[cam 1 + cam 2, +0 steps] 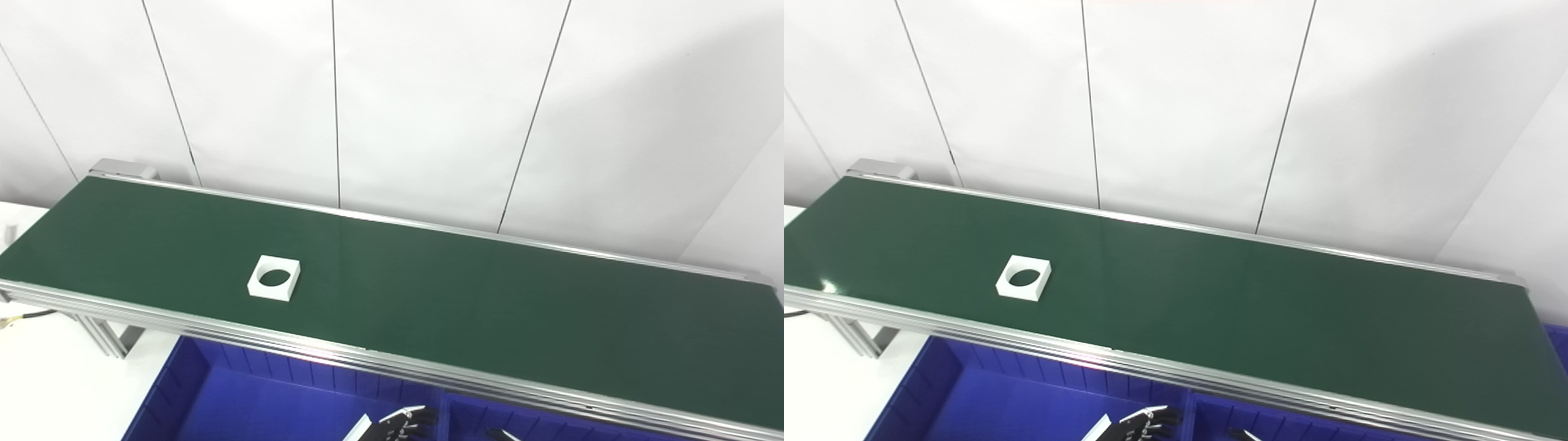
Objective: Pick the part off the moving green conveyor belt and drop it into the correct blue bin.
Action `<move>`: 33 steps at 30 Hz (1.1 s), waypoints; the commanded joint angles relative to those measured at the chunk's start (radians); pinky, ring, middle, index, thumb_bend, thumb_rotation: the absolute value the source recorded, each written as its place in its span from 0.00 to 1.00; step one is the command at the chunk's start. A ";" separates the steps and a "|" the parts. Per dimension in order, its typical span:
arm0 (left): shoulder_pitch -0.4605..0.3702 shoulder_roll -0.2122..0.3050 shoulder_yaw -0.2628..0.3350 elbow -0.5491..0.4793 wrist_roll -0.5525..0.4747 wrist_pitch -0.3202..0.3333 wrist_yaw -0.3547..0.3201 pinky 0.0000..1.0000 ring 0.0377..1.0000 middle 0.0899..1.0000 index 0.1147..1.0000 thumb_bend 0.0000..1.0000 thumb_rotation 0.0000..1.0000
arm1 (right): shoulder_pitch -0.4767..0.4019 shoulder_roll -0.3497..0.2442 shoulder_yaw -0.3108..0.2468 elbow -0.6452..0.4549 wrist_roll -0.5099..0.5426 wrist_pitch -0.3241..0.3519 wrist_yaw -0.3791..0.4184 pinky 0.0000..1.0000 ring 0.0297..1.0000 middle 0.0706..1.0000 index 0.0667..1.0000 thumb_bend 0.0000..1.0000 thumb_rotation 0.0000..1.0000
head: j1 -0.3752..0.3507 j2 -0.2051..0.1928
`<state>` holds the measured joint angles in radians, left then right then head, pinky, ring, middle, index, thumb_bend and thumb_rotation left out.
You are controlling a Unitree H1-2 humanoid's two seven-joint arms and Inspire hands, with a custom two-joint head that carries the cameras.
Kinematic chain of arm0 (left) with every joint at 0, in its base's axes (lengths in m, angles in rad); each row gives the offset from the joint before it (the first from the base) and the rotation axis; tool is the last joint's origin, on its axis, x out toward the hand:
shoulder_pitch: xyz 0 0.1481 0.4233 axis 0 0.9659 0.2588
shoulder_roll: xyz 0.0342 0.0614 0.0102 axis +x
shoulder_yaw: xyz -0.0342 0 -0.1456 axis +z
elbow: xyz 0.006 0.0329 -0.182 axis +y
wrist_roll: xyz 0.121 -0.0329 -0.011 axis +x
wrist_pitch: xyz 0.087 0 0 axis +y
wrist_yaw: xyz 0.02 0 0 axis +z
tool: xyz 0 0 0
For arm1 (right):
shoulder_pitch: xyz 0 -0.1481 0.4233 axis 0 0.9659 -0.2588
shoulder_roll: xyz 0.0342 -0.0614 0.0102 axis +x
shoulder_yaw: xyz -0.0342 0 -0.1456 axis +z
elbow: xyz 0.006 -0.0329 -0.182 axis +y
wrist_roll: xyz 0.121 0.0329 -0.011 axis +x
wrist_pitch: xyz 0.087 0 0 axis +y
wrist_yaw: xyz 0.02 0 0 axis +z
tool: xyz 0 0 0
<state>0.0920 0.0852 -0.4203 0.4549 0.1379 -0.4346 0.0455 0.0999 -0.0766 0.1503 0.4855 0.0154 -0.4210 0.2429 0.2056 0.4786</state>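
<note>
My left hand (401, 424) is barely peeking in at the bottom edge, hanging over the blue bin (202, 392) on my side of the conveyor. The dark fingers (422, 418) look loosely curled and a bit apart, nothing in them, but so little shows that I honestly can't tell if it's open or closed. There's a white bit at the wrist end too. My right hand (503, 435) is just a dark sliver of fingertip over the next bin compartment (478, 416), past the divider wall, so I can't tell its state either.

Going out from the hands: right ahead of them is the bin's ribbed far wall, then the stacked aluminium side rail (429, 367) of the conveyor, which sits between my hands and the belt. Beyond that is the green conveyor belt (459, 288), running diagonally, far end off to my left and near end to my right.

The part (274, 277) is a flat white square block with a big round hole through it. It sits on the belt well ahead and to the left of my left hand, closer to the near rail than the far one. It lies flat, hole facing up, with no real long axis since it's square; its edges are turned slightly off the belt's line. Behind the belt is a white panelled wall (429, 92), and a white table surface (49, 380) shows far left, with a conveyor leg (107, 337) on it.
</note>
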 commanded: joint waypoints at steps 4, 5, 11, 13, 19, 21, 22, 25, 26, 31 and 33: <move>-0.019 0.007 -0.023 -0.027 0.002 -0.035 0.038 0.72 0.78 0.82 0.81 0.99 0.24 | -0.016 0.016 -0.018 -0.017 0.011 -0.049 0.031 0.70 0.76 0.88 0.78 0.98 0.32 | 0.000 0.006; -0.017 0.010 -0.027 -0.039 0.003 -0.035 0.041 0.73 0.78 0.82 0.81 0.99 0.24 | -0.016 0.015 -0.016 -0.020 0.004 -0.049 0.027 0.70 0.76 0.88 0.78 0.98 0.32 | 0.001 0.006; 0.019 0.053 -0.081 -0.214 0.021 -0.035 0.057 0.70 0.77 0.81 0.80 0.98 0.25 | -0.012 0.020 -0.012 -0.027 -0.003 -0.049 0.024 0.69 0.76 0.88 0.78 0.98 0.33 | 0.000 0.013; 0.033 0.061 -0.092 -0.284 0.021 -0.035 0.047 0.69 0.78 0.82 0.80 0.98 0.24 | -0.010 0.021 -0.013 -0.030 -0.001 -0.049 0.027 0.69 0.76 0.88 0.78 0.98 0.32 | 0.001 0.014; 0.030 0.055 -0.104 -0.533 0.105 -0.035 0.019 0.67 0.77 0.83 0.80 0.96 0.29 | -0.014 0.017 -0.009 -0.022 -0.012 -0.049 0.015 0.68 0.75 0.87 0.78 0.98 0.34 | 0.003 0.015; -0.002 0.055 -0.089 -0.577 0.148 -0.035 0.013 0.65 0.77 0.82 0.80 0.95 0.26 | -0.017 0.014 -0.005 -0.015 -0.015 -0.049 0.013 0.69 0.76 0.88 0.78 0.97 0.36 | 0.010 0.010; -0.026 0.056 -0.078 -0.594 0.176 -0.035 0.013 0.64 0.76 0.82 0.81 0.95 0.24 | -0.018 0.014 -0.006 -0.014 -0.014 -0.049 0.014 0.69 0.77 0.88 0.79 0.97 0.36 | 0.010 0.010; -0.092 0.059 -0.042 -0.597 0.244 -0.034 0.024 0.62 0.74 0.82 0.82 0.96 0.23 | -0.021 0.015 -0.006 -0.006 -0.012 -0.049 0.016 0.71 0.78 0.89 0.79 0.98 0.34 | 0.014 0.003; -0.111 0.057 -0.025 -0.590 0.266 -0.033 0.025 0.62 0.75 0.83 0.82 0.96 0.24 | -0.022 0.015 -0.005 -0.005 -0.013 -0.049 0.015 0.72 0.79 0.89 0.79 0.98 0.35 | 0.014 0.003; -0.229 0.073 0.075 -0.537 0.446 0.022 0.032 0.59 0.74 0.83 0.84 0.97 0.24 | -0.018 0.021 -0.014 -0.004 0.000 -0.049 0.023 0.70 0.78 0.89 0.79 0.98 0.34 | 0.014 -0.002; -0.266 0.082 0.107 -0.515 0.506 0.047 0.036 0.59 0.74 0.83 0.84 0.98 0.21 | -0.016 0.025 -0.024 -0.002 0.011 -0.049 0.035 0.70 0.77 0.89 0.79 0.98 0.33 | 0.017 -0.002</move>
<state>-0.1352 0.1610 -0.3306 -0.0525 0.6069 -0.3965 0.0606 0.0936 -0.0625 0.1354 0.4932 0.0087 -0.4210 0.2616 0.2224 0.4755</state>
